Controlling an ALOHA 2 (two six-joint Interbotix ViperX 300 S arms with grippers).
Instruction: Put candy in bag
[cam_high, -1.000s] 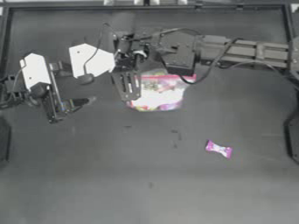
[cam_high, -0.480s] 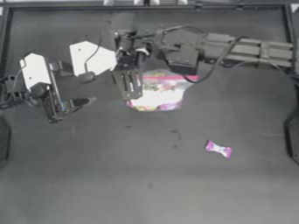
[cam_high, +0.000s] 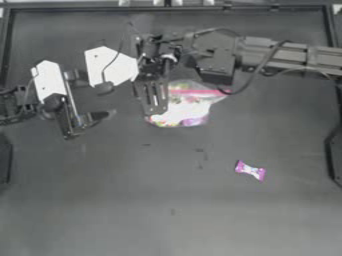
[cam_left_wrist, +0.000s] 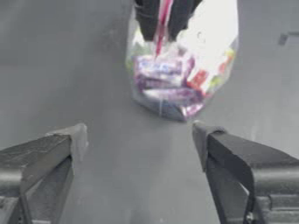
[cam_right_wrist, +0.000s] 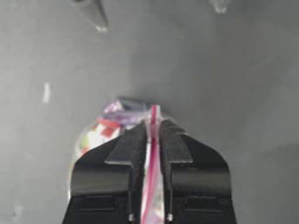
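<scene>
Right gripper (cam_high: 153, 96) clamps the bag (cam_high: 184, 106) by its pink strip, upper centre. Left gripper (cam_high: 75, 120) idle at left, jaws wide. Candy (cam_high: 250, 170) lies lower right, well apart.

Showing now: one bag (cam_high: 184, 104) at upper centre, one loose candy (cam_high: 250, 170) at lower right — and two grippers (cam_high: 152, 97) (cam_high: 75, 122) sharing one bench (cam_high: 167, 210).

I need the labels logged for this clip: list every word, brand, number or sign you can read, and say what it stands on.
No text can be read in any view.
The bag, pinched at its pink strip by the right gripper: print on the wrappers inside is too blurred to read.
The candy: too small to read.
The left gripper: no markings.
</scene>
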